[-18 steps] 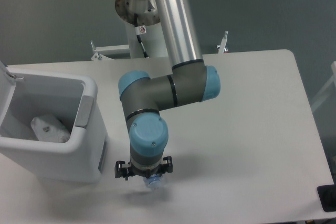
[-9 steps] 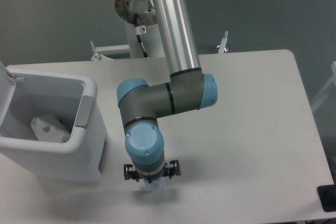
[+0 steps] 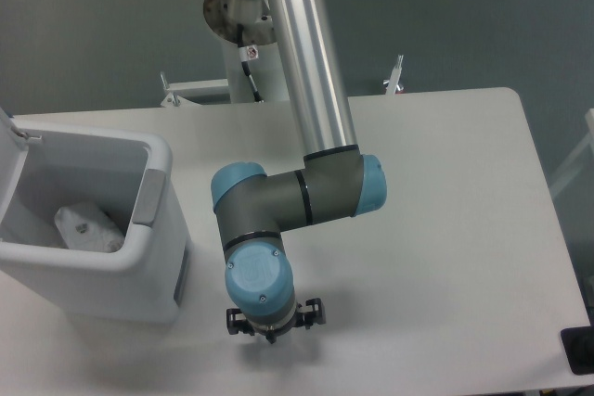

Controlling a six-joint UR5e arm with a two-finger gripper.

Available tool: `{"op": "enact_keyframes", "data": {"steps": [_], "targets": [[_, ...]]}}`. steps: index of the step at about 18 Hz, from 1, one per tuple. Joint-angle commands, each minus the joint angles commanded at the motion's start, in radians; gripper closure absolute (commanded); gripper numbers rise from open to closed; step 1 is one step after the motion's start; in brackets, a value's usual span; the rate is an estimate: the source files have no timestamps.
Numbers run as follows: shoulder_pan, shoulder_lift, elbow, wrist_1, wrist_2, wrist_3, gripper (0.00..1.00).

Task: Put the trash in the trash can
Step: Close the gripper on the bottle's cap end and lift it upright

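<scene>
Since the earlier frames the wrist has lowered toward the near table edge, and the crushed clear bottle seen beneath it then is now hidden. The black two-finger gripper (image 3: 273,326) sits under the blue wrist cap, just above the white rectangular table (image 3: 445,229); whether its jaws are apart or clamped cannot be determined. The boxy white plastic trash can (image 3: 139,257) stands to the left, lid open, with a crumpled pale wrapper (image 3: 88,227) inside.

The robot arm has a shiny silver metal tube (image 3: 311,53), dark grey joint housings (image 3: 288,199) with light blue round caps (image 3: 260,282), and a small black two-finger gripper (image 3: 273,325).
</scene>
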Motion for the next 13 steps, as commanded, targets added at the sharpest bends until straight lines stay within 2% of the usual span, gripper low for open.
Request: {"op": "enact_keyframes", "data": {"steps": [6, 8, 13], "targets": [[-0.002, -0.006, 0.003, -0.002, -0.002, -0.038, 0.82], [-0.002, 0.006, 0.003, -0.003, -0.006, -0.04, 0.97], [-0.009, 0.072, 0.009, -0.002, -0.029, -0.037, 0.98]]}}
